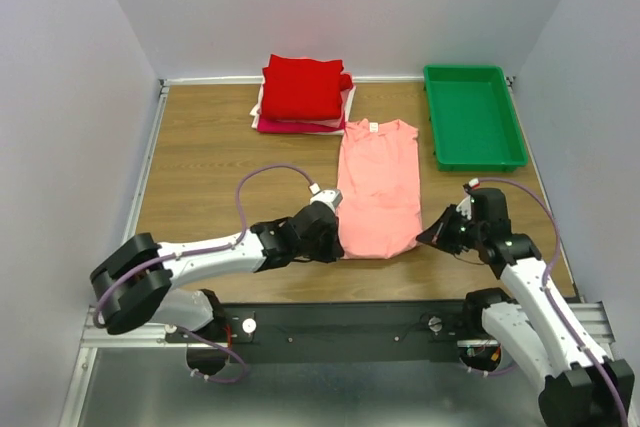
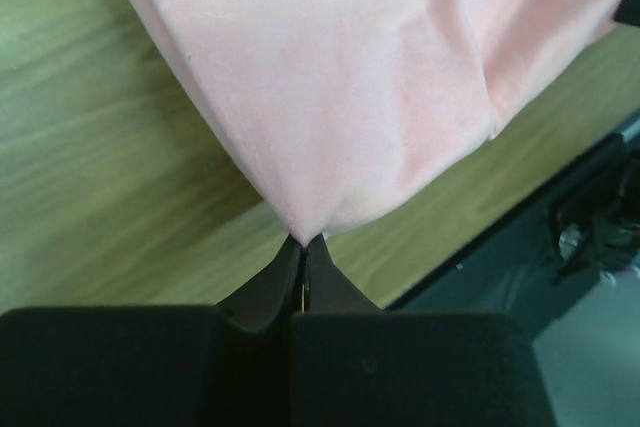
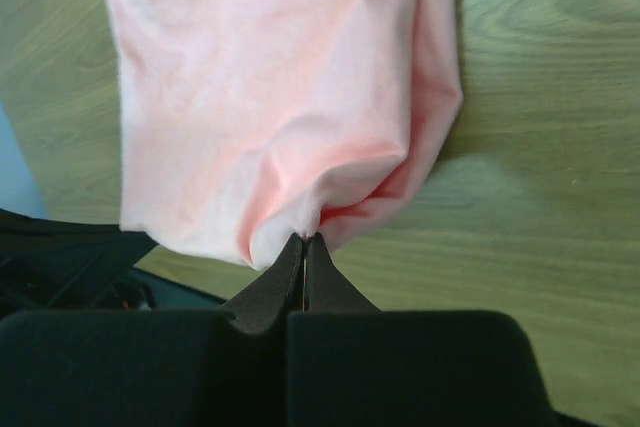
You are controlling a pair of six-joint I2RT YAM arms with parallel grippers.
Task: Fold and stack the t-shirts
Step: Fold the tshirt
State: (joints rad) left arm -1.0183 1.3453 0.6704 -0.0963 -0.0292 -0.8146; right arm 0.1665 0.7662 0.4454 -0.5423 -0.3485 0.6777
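The salmon-pink t-shirt [image 1: 378, 187] lies folded into a long narrow strip on the table, collar at the far end. My left gripper [image 1: 337, 238] is shut on its near-left corner; in the left wrist view the cloth [image 2: 340, 77] rises from the pinched tips [image 2: 305, 241]. My right gripper [image 1: 424, 237] is shut on the near-right corner; in the right wrist view the bunched cloth [image 3: 270, 97] meets the closed tips [image 3: 305, 237]. A stack of folded t-shirts [image 1: 303, 87] sits at the back, bright red on top, with white and magenta edges [image 1: 300, 126] showing beneath.
A green plastic tray [image 1: 473, 147] stands at the back right. The wooden table [image 1: 200, 167] has a metal rail along its left edge [image 1: 145, 167]. The black base frame [image 1: 350, 322] runs along the near edge.
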